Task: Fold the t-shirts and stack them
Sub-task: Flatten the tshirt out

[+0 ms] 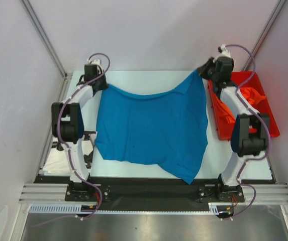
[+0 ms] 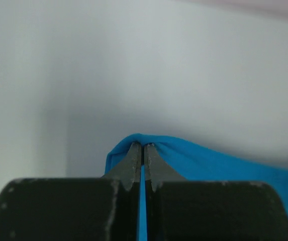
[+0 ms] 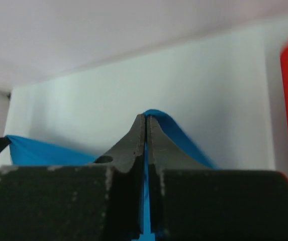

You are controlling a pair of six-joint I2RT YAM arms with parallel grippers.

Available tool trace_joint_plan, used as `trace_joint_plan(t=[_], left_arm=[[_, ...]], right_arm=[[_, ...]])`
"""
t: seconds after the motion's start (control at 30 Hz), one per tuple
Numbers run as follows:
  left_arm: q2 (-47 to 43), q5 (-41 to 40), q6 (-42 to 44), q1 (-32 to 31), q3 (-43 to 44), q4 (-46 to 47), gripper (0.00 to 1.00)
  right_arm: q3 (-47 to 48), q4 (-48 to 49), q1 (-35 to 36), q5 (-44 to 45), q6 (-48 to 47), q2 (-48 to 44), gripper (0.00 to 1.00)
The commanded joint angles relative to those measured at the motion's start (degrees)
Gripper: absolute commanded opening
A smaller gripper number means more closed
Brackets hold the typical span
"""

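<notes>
Blue t-shirt [image 1: 149, 128] spread, rumpled — left end effector [image 2: 142, 146] and right end effector [image 3: 147, 118] clamp its corners.

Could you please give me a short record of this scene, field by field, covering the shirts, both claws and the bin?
cloth in work: blue t-shirt, spread unfolded over the table, its far edge sagging between two held corners
left claw: shut on the shirt's far left corner
right claw: shut on the shirt's far right corner
red bin: at the table's right side, holding a crumpled orange t-shirt
folding: not yet begun
</notes>
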Motion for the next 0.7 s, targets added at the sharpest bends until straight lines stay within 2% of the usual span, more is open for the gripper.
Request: trace_joint_plan(t=[0.0, 0.13, 0.27, 0.4, 0.5, 0.67], left_arm=[[7.8, 3.8, -2.2, 0.7, 15.9, 3.5, 0.0], [11.7, 5.8, -4.0, 1.0, 20.4, 2.0, 0.0], [9.3, 7.7, -6.8, 1.0, 18.5, 4.2, 0.0], [1.9, 10.0, -8.8, 0.9, 15.6, 5.3, 0.0], [-3.4, 10.1, -8.2, 0.5, 12.7, 5.3, 0.0], [-20.6, 10.0, -6.2, -0.6, 4.7, 5.3, 0.0]], right_arm=[[15.5, 4.4, -0.8, 0.7, -2.3, 10.5, 0.0], [20.5, 1.2, -2.3, 0.9, -1.9, 13.6, 0.0], [22.6, -0.5, -2.5, 0.5, -1.6, 11.4, 0.0], [24.7, -3.7, -4.0, -0.3, -2.1, 6.8, 0.0], [23.0, -4.9, -3.8, -0.4, -2.7, 0.6, 0.0], [16.3, -7.6, -3.2, -0.2, -3.5, -14.4, 0.0]])
